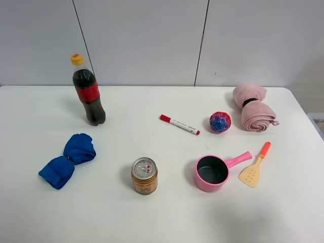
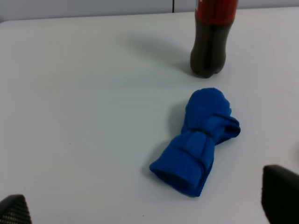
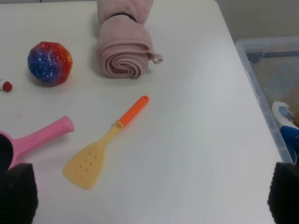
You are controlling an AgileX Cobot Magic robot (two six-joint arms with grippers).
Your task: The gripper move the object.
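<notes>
The pink rolled towel (image 1: 254, 107), cinched by a black band, lies at the table's far right, and shows in the right wrist view (image 3: 122, 46) too. My right gripper (image 3: 149, 196) is open and empty, its fingertips (image 3: 16, 193) wide apart, well short of the towel and high above the table. My left gripper (image 2: 147, 205) is open and empty, with the blue cloth bundle (image 2: 196, 149) lying ahead of it. Neither arm shows in the exterior view.
On the white table (image 1: 162, 217) are a cola bottle (image 1: 88, 91), the blue bundle (image 1: 68, 160), a can (image 1: 144, 175), a red-capped marker (image 1: 179, 124), a speckled ball (image 1: 220, 122), a pink saucepan (image 1: 215, 172) and an orange spatula (image 1: 254, 167). A plastic bin (image 3: 271, 93) stands beyond the table's right edge.
</notes>
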